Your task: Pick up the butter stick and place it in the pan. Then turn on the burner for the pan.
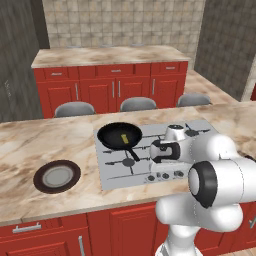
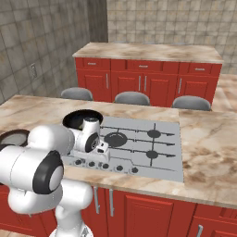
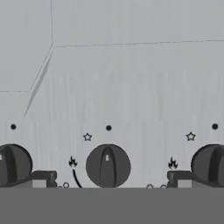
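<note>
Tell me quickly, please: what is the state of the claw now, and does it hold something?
Claw: open and empty, one finger on each side of a stove knob. The butter lies in the pan.

Beige tiled back wall, darker grey tiled side walls. Red cabinets under beige marble countertop at rear. 3 grey round stools behind near marble island counter. Red cabinet doors with silver handles below.
</note>
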Motion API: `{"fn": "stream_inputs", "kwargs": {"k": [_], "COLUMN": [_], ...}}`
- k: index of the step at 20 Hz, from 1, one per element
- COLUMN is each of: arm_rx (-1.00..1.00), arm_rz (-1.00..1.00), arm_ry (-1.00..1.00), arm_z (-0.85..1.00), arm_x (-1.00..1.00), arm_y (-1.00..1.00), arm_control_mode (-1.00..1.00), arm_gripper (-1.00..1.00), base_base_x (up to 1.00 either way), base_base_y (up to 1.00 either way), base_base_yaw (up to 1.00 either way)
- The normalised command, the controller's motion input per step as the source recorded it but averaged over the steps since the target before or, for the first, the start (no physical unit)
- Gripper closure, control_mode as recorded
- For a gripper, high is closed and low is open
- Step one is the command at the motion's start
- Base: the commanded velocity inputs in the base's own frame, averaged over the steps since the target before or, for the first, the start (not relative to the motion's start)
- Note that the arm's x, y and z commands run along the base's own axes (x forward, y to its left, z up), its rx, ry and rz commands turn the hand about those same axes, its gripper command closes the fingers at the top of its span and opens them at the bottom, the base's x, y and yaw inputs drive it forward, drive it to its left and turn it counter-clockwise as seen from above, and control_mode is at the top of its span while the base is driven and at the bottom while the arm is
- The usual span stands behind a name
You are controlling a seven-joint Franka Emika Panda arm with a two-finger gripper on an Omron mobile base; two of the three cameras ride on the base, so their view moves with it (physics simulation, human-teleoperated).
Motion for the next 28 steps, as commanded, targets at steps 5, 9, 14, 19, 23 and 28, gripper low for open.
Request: {"fn": "stream_inputs", "kwargs": {"k": [5, 9, 14, 19, 23, 28], "arm_rx": [0.0, 0.0, 0.0, 0.0, 0.0, 0.0], "arm_rz": [0.0, 0.0, 0.0, 0.0, 0.0, 0.0], "arm_ry": [0.0, 0.0, 0.0, 0.0, 0.0, 0.0], "arm_z": [-0.1, -0.1, -0.07, -0.08, 0.0, 0.0], "arm_x": [0.0, 0.0, 0.0, 0.0, 0.0, 0.0], "arm_y": [0.0, 0.0, 0.0, 0.0, 0.0, 0.0], "arm_control_mode": [-1.0, -1.0, -1.0, -1.0, -1.0, -1.0], "arm_gripper": [-1.0, -1.0, -1.0, 1.0, 1.0, 1.0], "base_base_x": [0.0, 0.0, 0.0, 0.0, 0.0, 0.0], "base_base_y": [0.0, 0.0, 0.0, 0.0, 0.0, 0.0], "base_base_yaw": [0.0, 0.0, 0.0, 0.0, 0.0, 0.0]}}
